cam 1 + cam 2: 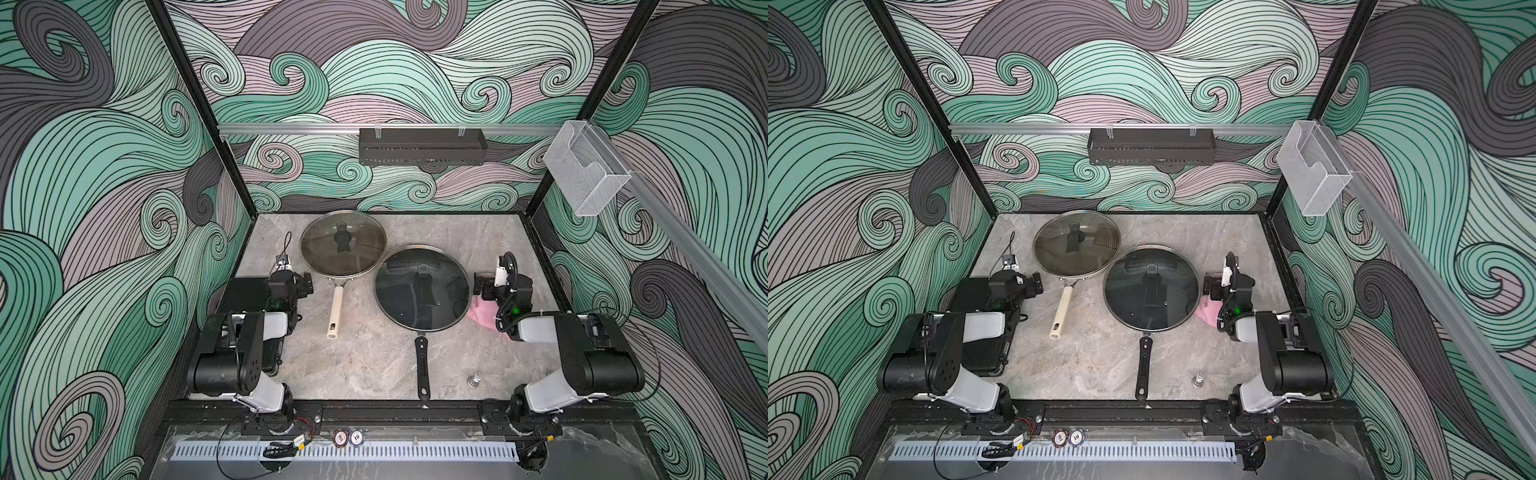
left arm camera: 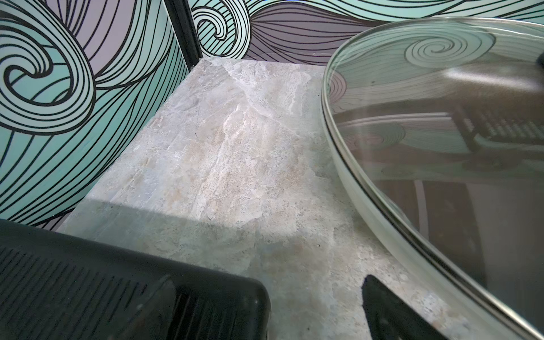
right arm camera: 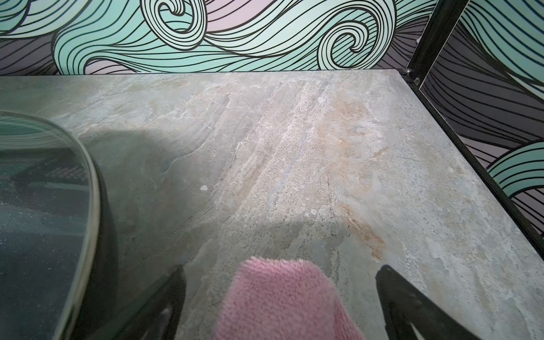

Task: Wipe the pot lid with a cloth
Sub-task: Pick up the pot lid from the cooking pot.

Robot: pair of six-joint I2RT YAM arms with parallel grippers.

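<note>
On the grey marbled tabletop point(image 1: 374, 374) two frying pans are sitting side by side, each wearing one round glass lid. The far lid point(image 1: 324, 253) is covering the cream-handled pan point(image 1: 336, 309). The near lid point(image 1: 399, 303) is covering the black-handled pan point(image 1: 422, 365), and the two rims are nearly touching.

One pink cloth point(image 3: 282, 303) is lying on the table just beside the near lid, on its right, partly under the right arm.

Two grippers are hovering low. The left gripper point(image 1: 307, 284) is standing wide open beside the far lid with nothing between its jaws. The right gripper point(image 1: 481, 286) is gaping just as wide, its fingers point(image 3: 412, 309) straddling the cloth's end without pinching it.

One small metal knob point(image 1: 475, 379) is standing near the front right corner. One black slotted appliance point(image 2: 88, 279) is lying under the left arm. Two poker chips point(image 1: 340, 438) are resting at the front edge between the arm bases.

One black rack point(image 1: 422, 147) is hanging from the back rail, and one clear plastic holder point(image 1: 586, 168) is hanging from the right-hand rail. Swirling wave wallpaper point(image 1: 104, 166) in teal, mauve and grey is covering all three walls, with black frame posts running up the corners.
</note>
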